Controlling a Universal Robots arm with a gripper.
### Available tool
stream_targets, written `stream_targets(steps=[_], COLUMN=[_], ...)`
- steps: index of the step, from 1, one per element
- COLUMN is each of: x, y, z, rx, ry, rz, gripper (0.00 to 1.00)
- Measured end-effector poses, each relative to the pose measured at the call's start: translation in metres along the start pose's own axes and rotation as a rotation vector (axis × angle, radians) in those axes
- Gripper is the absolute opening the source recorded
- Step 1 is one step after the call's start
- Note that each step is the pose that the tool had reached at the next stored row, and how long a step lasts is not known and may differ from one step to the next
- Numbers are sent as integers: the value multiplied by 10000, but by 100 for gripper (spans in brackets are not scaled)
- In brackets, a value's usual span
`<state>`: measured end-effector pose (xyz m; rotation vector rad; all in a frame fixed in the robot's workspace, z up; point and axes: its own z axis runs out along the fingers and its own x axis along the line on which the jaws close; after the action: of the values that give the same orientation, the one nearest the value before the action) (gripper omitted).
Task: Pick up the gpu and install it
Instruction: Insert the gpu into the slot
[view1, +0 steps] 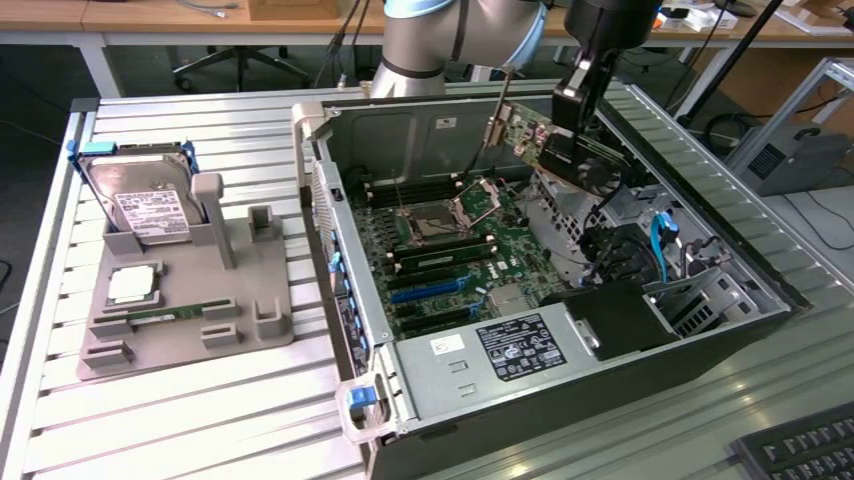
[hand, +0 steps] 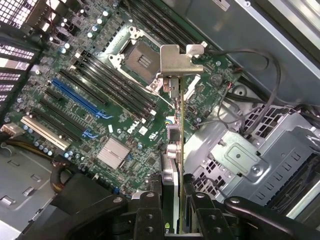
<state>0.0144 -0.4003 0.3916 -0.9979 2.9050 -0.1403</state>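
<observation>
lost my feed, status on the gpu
Gripper shut on gpu. Gpu on edge, in the air over the motherboard, not seated. Loose cables beside it; nothing seen between gpu and motherboard.

gpu (hand: 177, 125) bracket (hand: 179, 59) showing bare dull metal; motherboard (hand: 125, 127) looking glossy green; parts holder (view1: 254, 275) looking matt grey plastic.

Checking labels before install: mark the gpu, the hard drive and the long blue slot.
gpu (hand: 176, 60): wrist view, on its metal bracket.
hard drive (view1: 152, 211): exterior view, on its white label.
long blue slot (hand: 80, 97): wrist view, at mid-length.
</observation>
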Motion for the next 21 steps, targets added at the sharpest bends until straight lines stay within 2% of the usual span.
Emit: stream_targets(steps=[21], x=[0], y=[0], z=[0], rx=[-25], ry=[-80], rz=[-736], gripper=[27])
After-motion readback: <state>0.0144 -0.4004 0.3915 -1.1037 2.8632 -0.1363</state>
